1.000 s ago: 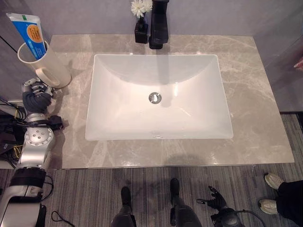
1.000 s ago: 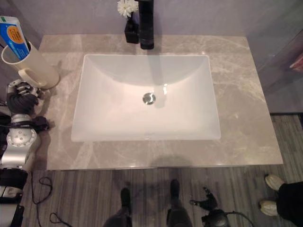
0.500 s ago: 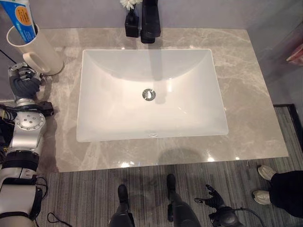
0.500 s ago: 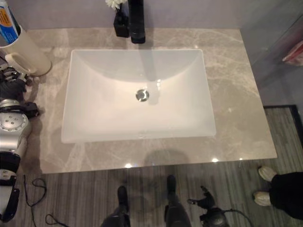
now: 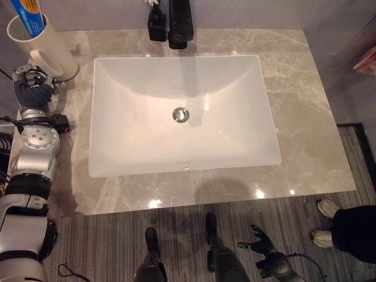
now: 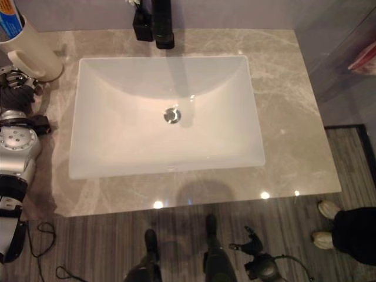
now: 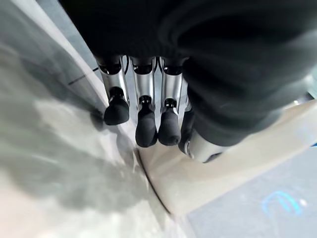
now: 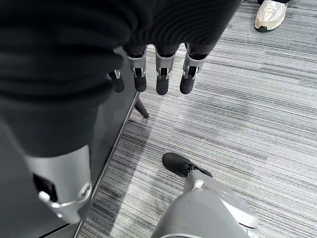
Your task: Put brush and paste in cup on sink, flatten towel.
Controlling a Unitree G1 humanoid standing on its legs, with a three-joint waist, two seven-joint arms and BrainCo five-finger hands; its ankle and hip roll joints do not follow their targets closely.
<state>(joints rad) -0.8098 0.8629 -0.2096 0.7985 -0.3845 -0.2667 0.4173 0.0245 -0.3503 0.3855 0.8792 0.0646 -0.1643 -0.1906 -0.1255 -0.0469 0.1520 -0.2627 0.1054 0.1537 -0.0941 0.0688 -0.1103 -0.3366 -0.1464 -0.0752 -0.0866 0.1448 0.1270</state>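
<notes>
In the left eye view, your left hand (image 5: 34, 88) was just beside the cream cup (image 5: 42, 48), pushing it back along the table; the blue paste (image 5: 28, 13) already stood inside, upright against the smooth ceramic wall. The veined stone table (image 5: 305, 117) framed a glossy white sink (image 5: 176, 141).

In the left wrist view, the fingers (image 7: 143, 124) were curled, tips beside the cup's rounded base, gripping nothing.

In the right wrist view, your right hand (image 8: 158, 74) hung relaxed over ribbed floor (image 8: 237, 119).
</notes>
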